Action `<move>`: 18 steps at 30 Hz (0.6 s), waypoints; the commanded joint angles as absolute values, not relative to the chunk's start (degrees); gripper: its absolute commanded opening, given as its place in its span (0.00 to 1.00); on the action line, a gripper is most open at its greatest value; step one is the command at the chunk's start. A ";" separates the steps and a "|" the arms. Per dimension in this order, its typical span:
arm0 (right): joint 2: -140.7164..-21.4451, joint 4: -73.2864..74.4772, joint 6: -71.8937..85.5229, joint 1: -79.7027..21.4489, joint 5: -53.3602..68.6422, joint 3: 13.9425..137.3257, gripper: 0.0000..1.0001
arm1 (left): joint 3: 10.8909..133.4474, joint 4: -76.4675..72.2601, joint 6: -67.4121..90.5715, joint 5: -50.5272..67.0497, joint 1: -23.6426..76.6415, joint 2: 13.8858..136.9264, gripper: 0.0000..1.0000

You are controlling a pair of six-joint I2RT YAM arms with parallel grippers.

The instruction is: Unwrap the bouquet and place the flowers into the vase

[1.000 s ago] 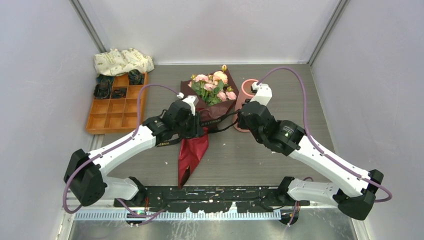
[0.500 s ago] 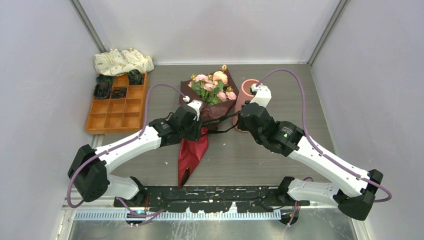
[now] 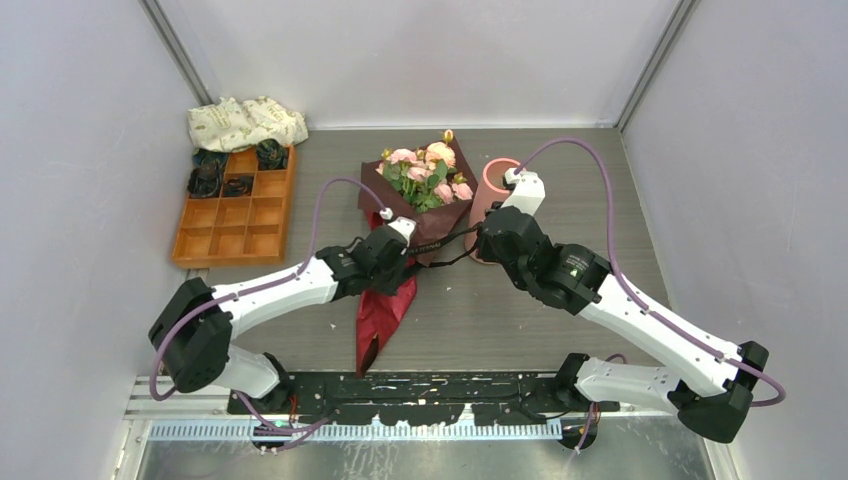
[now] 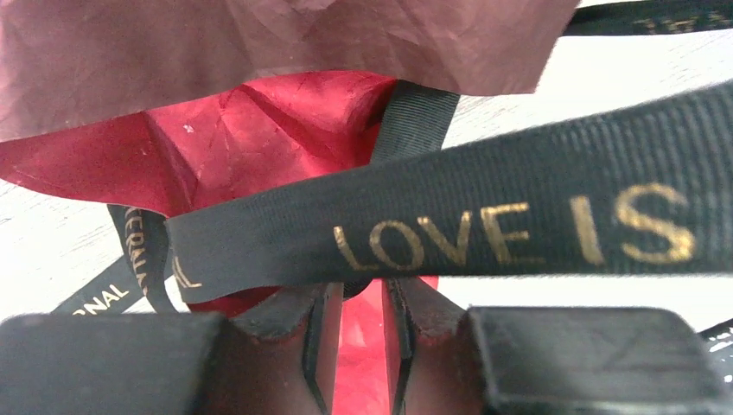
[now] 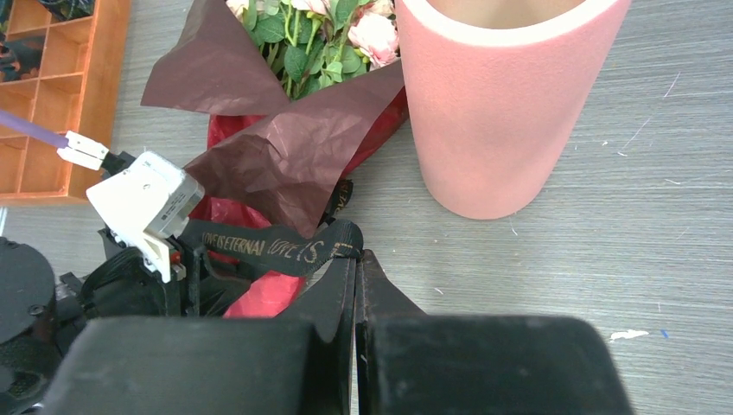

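Note:
The bouquet (image 3: 418,205) lies mid-table, its pink and peach flowers (image 3: 427,172) wrapped in dark maroon paper (image 5: 277,156) over a red inner sheet (image 4: 259,130). A black ribbon (image 5: 277,246) with gold lettering runs taut from the bouquet's neck to my right gripper (image 5: 356,252), which is shut on the ribbon's end. My left gripper (image 4: 363,298) sits at the neck, over the red paper. Its jaws stand a narrow gap apart, with the ribbon (image 4: 449,225) crossing just beyond their tips. The salmon-pink vase (image 5: 493,112) stands upright right of the bouquet.
An orange compartment tray (image 3: 232,230) with dark items in its far cells sits at the back left. A cream patterned cloth bundle (image 3: 245,122) lies behind it. The vase (image 3: 495,195) stands close behind my right wrist.
My left arm has lowered its gripper to the bouquet's neck, and its jaws have narrowed. The right gripper has held still with the ribbon.

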State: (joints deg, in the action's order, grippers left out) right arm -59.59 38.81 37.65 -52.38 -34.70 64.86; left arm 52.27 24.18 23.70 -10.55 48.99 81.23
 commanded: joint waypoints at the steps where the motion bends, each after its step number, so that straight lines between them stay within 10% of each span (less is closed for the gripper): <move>1: -58.01 36.21 37.63 -52.37 -36.14 64.82 0.01 | 51.64 21.66 25.10 -12.97 49.17 82.66 0.26; 18: -58.44 35.51 37.71 -52.38 -35.42 64.69 0.01 | 51.18 20.03 27.57 -14.16 49.46 88.40 0.41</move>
